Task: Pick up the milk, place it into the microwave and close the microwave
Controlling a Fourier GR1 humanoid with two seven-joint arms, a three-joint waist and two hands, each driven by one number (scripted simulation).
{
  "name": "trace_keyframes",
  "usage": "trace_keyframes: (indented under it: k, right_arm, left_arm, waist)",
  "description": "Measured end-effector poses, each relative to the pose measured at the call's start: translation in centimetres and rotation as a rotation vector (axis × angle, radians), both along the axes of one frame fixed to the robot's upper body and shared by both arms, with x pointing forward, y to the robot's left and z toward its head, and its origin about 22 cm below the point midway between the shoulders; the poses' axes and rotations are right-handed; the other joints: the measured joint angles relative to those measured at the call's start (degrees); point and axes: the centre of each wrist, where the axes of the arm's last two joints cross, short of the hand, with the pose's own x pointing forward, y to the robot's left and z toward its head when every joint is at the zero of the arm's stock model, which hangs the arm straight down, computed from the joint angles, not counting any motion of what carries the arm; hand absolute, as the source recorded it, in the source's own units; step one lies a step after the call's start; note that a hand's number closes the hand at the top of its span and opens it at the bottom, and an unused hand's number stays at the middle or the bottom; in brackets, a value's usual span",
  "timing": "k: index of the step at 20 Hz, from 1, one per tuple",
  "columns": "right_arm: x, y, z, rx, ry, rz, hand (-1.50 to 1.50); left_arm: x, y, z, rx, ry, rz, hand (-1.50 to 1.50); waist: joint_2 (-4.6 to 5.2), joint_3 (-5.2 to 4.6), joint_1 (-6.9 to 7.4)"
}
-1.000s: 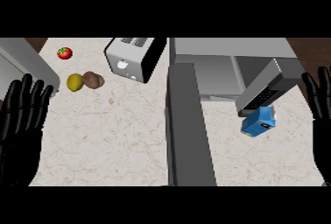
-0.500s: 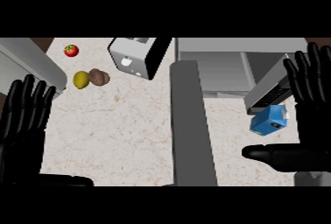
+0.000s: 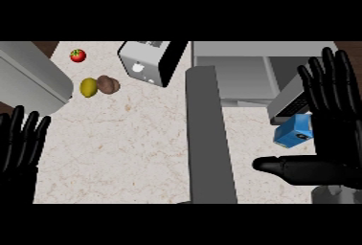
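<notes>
The milk (image 3: 291,132) is a small blue carton standing on the counter in front of the microwave's right corner. My right hand (image 3: 339,155) is open beside it, fingers straight up along the carton's right side and hiding that edge. Its thumb (image 3: 283,167) lies stretched out to the left just below the carton. The grey microwave (image 3: 237,72) stands at the back right with its cavity showing. Its open door (image 3: 209,143) sticks out toward me as a long grey bar. My left hand (image 3: 21,143) rests open at the left edge.
A silver toaster (image 3: 145,64) stands at the back, left of the microwave. A tomato (image 3: 78,55), a lemon (image 3: 88,87) and a brown fruit (image 3: 108,84) lie at the back left. A grey appliance (image 3: 32,76) fills the far left corner.
My right hand has come in from the right edge and now brackets the milk, with the thumb reaching further left under it. The left hand has sunk lower. The milk has not moved.
</notes>
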Motion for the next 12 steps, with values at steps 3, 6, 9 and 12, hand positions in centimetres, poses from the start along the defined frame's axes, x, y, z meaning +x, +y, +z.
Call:
trace_keyframes:
  k: [3, 6, 9, 12]
  right_arm:
    - [0.2, -0.2, -0.9, -0.011, 0.005, -0.051, -1.5]
    - [0.5, -0.7, -1.2, -0.032, 0.015, -0.102, -1.5]
    - [1.3, -1.2, -2.7, -0.041, 0.038, -0.15, -1.5]
    - [0.7, -2.5, -3.7, -0.039, 0.058, -0.182, -1.5]
  left_arm:
    - [-0.8, 0.6, -0.5, -0.004, 0.009, 0.001, -1.5]
    - [-1.1, 0.7, -0.6, -0.004, 0.011, 0.004, -1.5]
    - [-1.6, 0.8, -1.0, -0.002, 0.008, 0.008, -1.5]
    - [-2.3, 1.2, -1.6, -0.005, 0.009, 0.01, -1.5]
  waist:
    - [0.0, 0.0, 0.01]
    - [0.02, 0.01, -0.03]
    - [0.05, 0.03, 0.01]
    - [0.03, 0.04, -0.06]
